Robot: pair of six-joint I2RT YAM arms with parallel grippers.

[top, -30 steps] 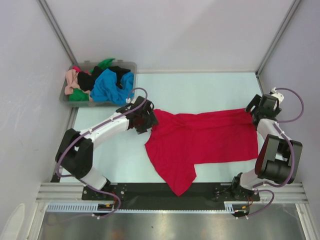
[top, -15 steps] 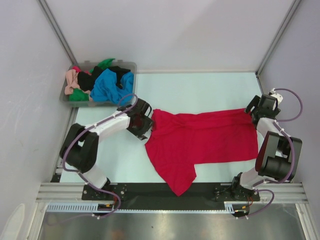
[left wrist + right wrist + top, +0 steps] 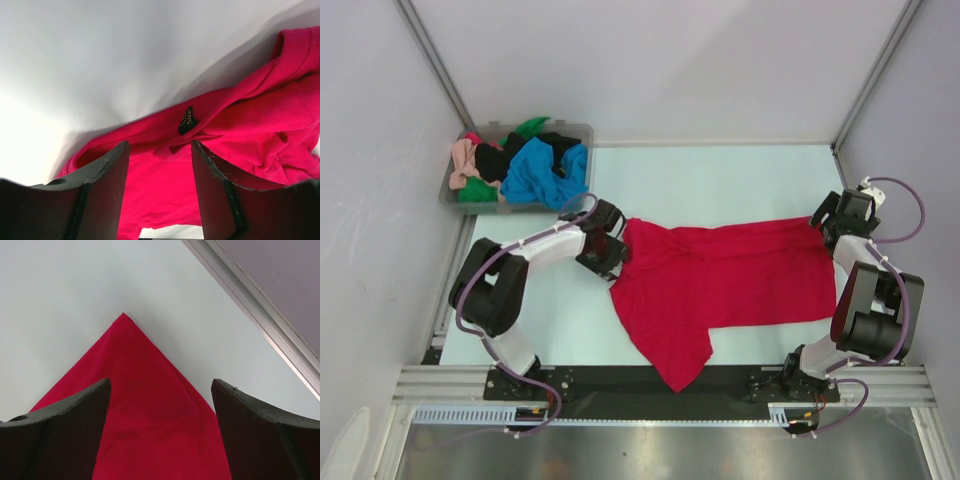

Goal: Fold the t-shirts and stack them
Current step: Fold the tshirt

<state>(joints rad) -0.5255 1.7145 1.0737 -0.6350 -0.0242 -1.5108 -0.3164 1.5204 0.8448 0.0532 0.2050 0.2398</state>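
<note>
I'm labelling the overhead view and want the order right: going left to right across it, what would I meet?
In order: grey bin → left gripper → red t-shirt → right gripper.

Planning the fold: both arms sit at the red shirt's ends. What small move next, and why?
Probably close the left jaws on the collar end of the large red cloth t-shirt: they stand apart over it by the black size tag. The right jaws gape over a corner.
</note>
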